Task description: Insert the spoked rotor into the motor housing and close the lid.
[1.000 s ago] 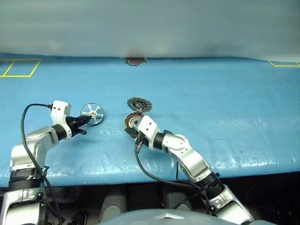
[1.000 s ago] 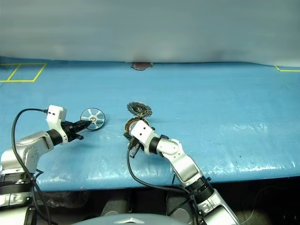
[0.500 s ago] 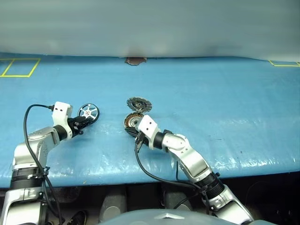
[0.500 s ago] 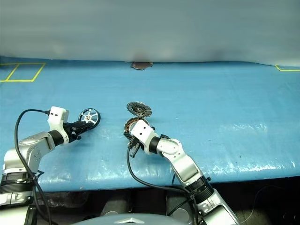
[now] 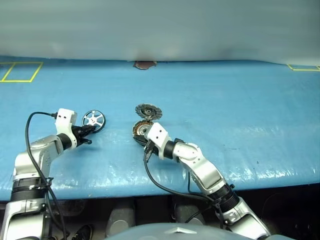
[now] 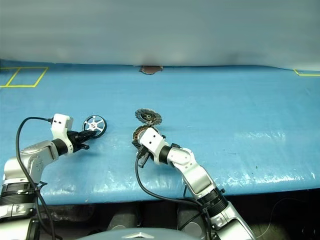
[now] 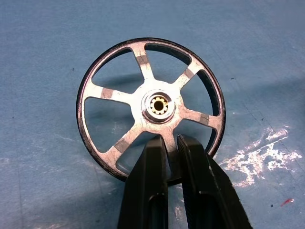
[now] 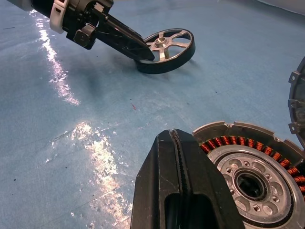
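Now the spoked rotor (image 7: pixel 150 106) sits on the blue table (image 5: pixel 240 100), well to the left of the motor housing (image 8: pixel 248 179), and the left gripper (image 7: pixel 167 145) has its two black fingers pinched onto one spoke near the rim. In the right wrist view the rotor looks tipped, its near edge on the table and its far edge raised, so this reads as a set-down just about done. The grip is narrow and off-centre; I'd judge the wheel could swing or slip if lifted again, so a slow rise with the disc kept level would serve best.

Beside the housing, the right gripper (image 8: pixel 178 157) is clenched with nothing between its fingers, parked against the housing's near edge, probably steadying it. The copper windings and silver hub lie open to the top, and the lid (image 5: pixel 148 111) stands just beyond the housing, swung back from its edge. The carry should bring the rotor's hub straight over the housing's centre before lowering, clear of that right gripper.
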